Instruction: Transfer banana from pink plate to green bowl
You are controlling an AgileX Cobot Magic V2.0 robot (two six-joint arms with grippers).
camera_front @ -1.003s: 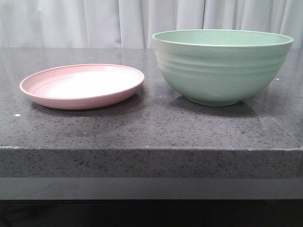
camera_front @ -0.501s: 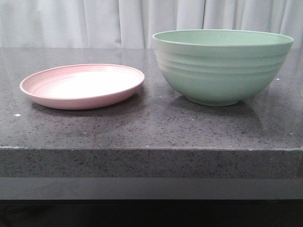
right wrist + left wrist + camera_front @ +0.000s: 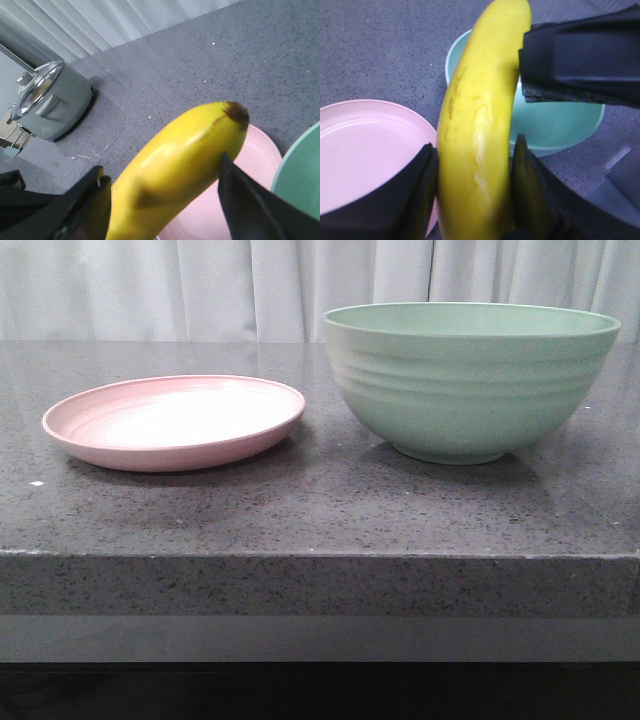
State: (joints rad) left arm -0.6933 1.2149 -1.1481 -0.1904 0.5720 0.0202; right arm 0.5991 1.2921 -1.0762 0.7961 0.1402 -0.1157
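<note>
Nothing moved in the front view since a second ago: plate and bowl static, banana aloft, double-gripped.
Left fingers (image 3: 415,200) clamp the banana (image 3: 475,125) low on its body; right fingers (image 3: 250,210) look closed on its dark-tipped end, so both arms hold one fruit above the counter (image 3: 320,510), out of the front view, over the gap between pink plate (image 3: 175,455) and green bowl (image 3: 465,390). Risk: the skin is smooth, glossy and curved, so if the arms pull unevenly or one lets go late, it could twist and slip out, missing the bowl. The bowl is deep, ridged and matte with a wide mouth; the plate is shallow with a low rim.
</note>
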